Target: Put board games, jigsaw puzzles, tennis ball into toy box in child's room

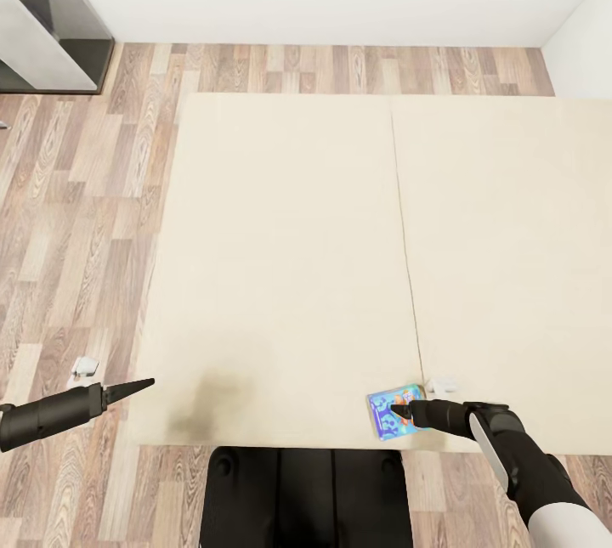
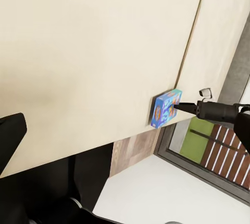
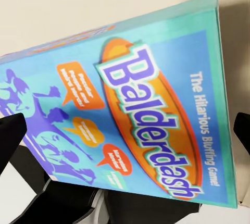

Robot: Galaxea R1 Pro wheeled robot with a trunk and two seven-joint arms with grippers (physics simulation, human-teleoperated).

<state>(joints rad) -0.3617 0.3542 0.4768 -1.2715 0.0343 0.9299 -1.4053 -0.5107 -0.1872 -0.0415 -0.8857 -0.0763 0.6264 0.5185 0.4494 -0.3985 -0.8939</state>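
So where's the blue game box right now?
In the head view, the blue game box lies on the bed at its near edge, right of middle, right at the right gripper tips.

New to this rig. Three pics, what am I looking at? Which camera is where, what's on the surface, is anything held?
These are simulator renders of a wheeled robot with two arms. The big picture looks down from its head; the other two come from cameras near each claw. The beige surface is a bed on a wood floor. A blue game box, titled Balderdash, lies at the bed's near edge. The right claw is at the box; its wrist view shows the box between the open fingers, but a firm grip isn't clear. The left claw hangs beside the bed, holding nothing.
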